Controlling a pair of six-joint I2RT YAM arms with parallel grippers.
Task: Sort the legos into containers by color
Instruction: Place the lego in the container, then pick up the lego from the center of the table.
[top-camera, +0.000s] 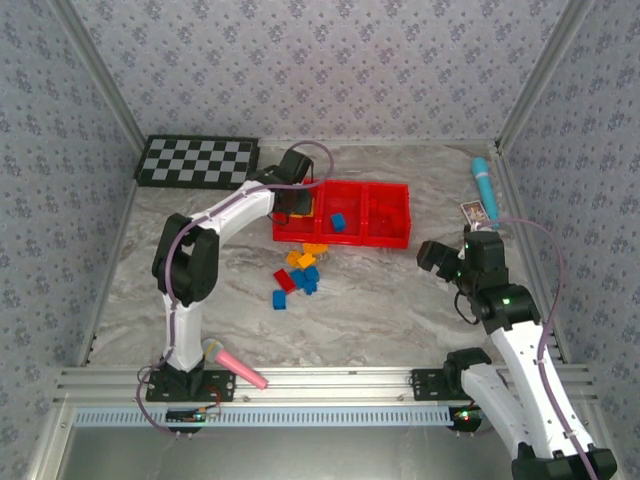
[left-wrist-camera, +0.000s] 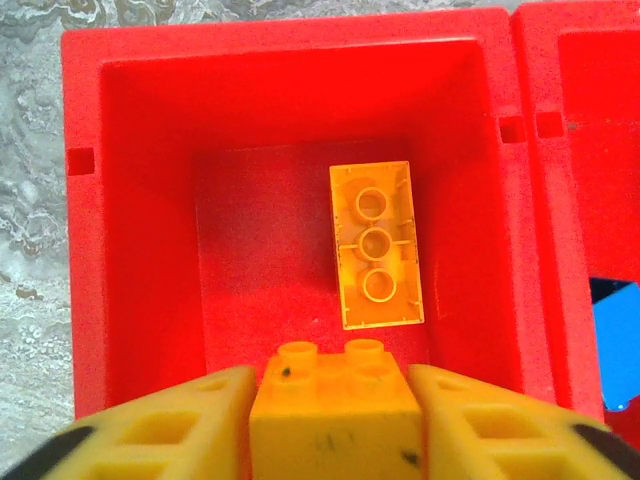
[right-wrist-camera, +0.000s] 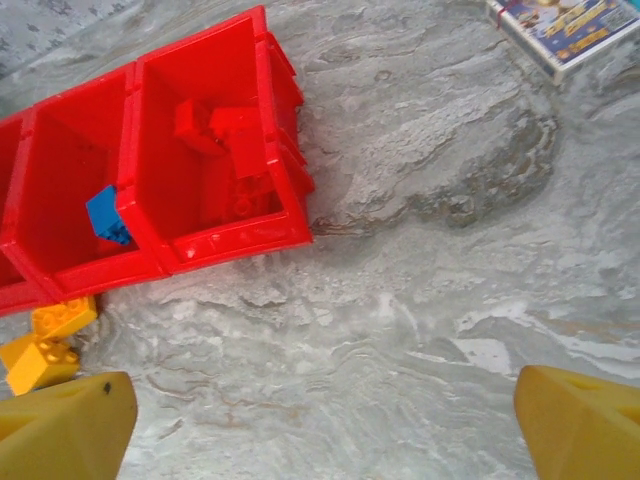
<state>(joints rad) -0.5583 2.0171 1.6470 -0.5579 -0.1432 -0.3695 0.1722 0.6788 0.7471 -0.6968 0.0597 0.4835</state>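
Yellow brick (left-wrist-camera: 334, 418) inside left gripper (left-wrist-camera: 331, 392), wrist-view

grey marbled table (top-camera: 400, 290); on it a red tray (top-camera: 345, 240), loose bricks (top-camera: 300, 275) before it, a checkered board (top-camera: 197, 161) far left

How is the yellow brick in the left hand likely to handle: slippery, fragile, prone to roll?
The yellow brick looks like rigid moulded plastic, so probably stiff and light in the left hand. Its glossy flat sides may slip a little. Being boxy, it should settle flat rather than roll, like the upturned brick beneath.
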